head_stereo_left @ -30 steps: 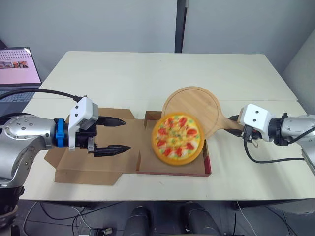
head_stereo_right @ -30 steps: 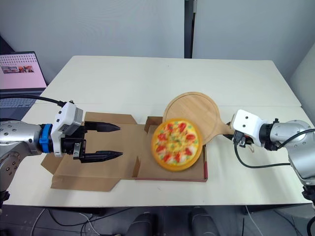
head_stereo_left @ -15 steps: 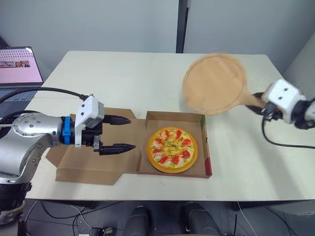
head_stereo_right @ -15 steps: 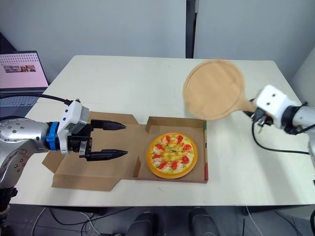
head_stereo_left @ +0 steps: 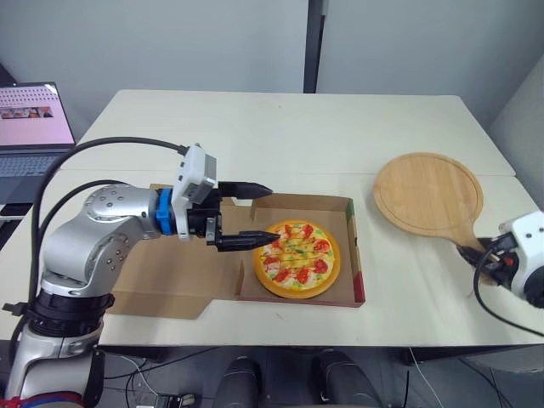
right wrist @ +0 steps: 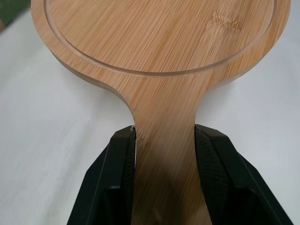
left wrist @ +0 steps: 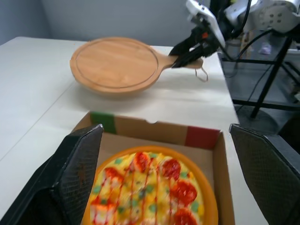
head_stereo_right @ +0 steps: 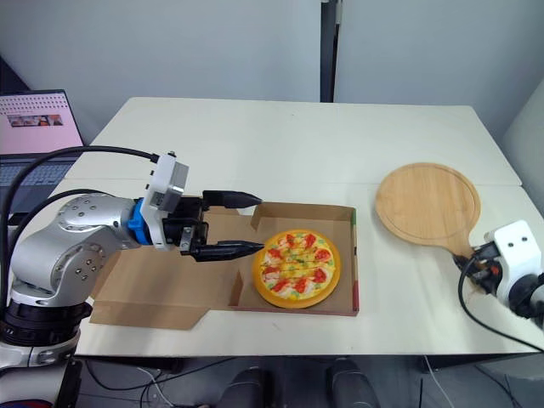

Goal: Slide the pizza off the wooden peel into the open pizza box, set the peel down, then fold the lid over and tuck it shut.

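Left claw (head_stereo_left: 272,214) spread wide, gripping nothing. It hovers over the hinge side of the pizza box (head_stereo_left: 344,209), with one fingertip at the left rim of the pizza (head_stereo_left: 297,258); can't tell if they touch. Pizza lies flat inside the box, near the front edge of the counter (head_stereo_left: 255,127). Lid (head_stereo_left: 161,293) lies open and flat, left of the box. Right claw (right wrist: 165,133) pinches the handle of the peel (head_stereo_left: 429,191), fingers (right wrist: 119,159) pressed on both sides. Peel hovers just above the counter, near its right edge.
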